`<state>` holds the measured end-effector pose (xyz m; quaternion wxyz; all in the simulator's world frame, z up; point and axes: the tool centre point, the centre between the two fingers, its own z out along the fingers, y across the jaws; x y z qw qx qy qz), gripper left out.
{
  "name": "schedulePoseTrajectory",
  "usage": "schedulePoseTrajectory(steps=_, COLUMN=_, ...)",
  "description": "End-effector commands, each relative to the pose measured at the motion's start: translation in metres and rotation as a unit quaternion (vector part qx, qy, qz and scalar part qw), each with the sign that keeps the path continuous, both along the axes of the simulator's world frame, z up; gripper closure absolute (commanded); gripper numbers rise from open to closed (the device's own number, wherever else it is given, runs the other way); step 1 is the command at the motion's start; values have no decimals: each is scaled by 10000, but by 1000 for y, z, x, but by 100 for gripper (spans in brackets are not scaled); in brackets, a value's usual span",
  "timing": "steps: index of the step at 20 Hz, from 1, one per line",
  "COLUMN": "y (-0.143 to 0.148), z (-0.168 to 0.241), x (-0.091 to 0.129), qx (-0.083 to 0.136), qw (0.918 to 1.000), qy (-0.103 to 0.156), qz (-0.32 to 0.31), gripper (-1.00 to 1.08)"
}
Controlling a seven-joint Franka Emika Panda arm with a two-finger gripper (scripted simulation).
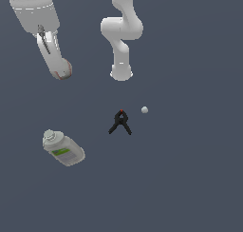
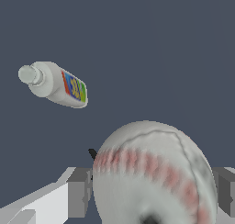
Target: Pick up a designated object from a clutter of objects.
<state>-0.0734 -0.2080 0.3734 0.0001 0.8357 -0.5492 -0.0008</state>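
Baseball (image 2: 153, 172) sits clamped between the hand's (image 2: 151, 191) fingers (image 2: 78, 191), raised above the bench w/ bottle (image 1: 63, 149) & clamp (image 1: 120, 122) below. Looks light, firm, round; grip across widest part.

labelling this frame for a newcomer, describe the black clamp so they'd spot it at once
In the exterior view, start at the white robot arm's base; the black clamp lies on the dark floor just below it. It alone is black, red-tipped with two splayed handles, unlike the tiny pale sphere toward that view's right and the whitish green-labelled bottle toward its left.
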Motion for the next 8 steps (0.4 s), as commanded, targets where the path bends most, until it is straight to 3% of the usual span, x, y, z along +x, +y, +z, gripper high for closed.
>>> schedulePoseTrajectory(steps=1, y=-6, z=7, x=3, qx=-2, qw=10000, qy=-7, qz=3, gripper=108)
schedulePoseTrajectory(steps=8, y=-11, z=13, x=6, qx=-2, qw=10000, qy=-7, qz=3, gripper=108)
